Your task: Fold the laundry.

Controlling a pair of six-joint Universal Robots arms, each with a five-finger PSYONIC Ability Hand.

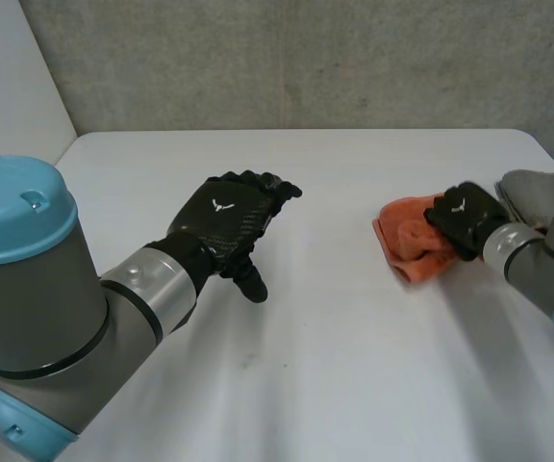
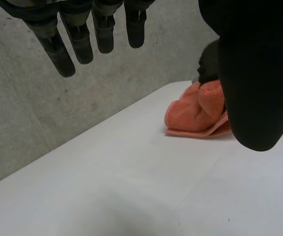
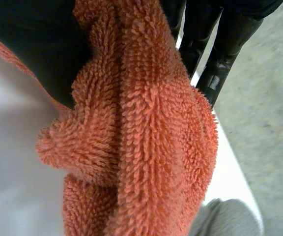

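1. Your right hand [image 1: 465, 219] pinches the orange towel [image 1: 407, 236] between thumb and fingers.
2. The towel sits bunched up on the white table [image 1: 354, 366], on the right side.
3. Your left hand [image 1: 224, 223] hangs over the table, fingers loose and holding nothing, well apart from the towel.
4. A grey cloth [image 1: 532, 191] lies just behind the right hand.

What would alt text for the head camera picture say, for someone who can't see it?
The robot's right hand pinches a crumpled orange towel at the right of a white table, with a grey cloth beside it. The left hand is open over the table's middle.
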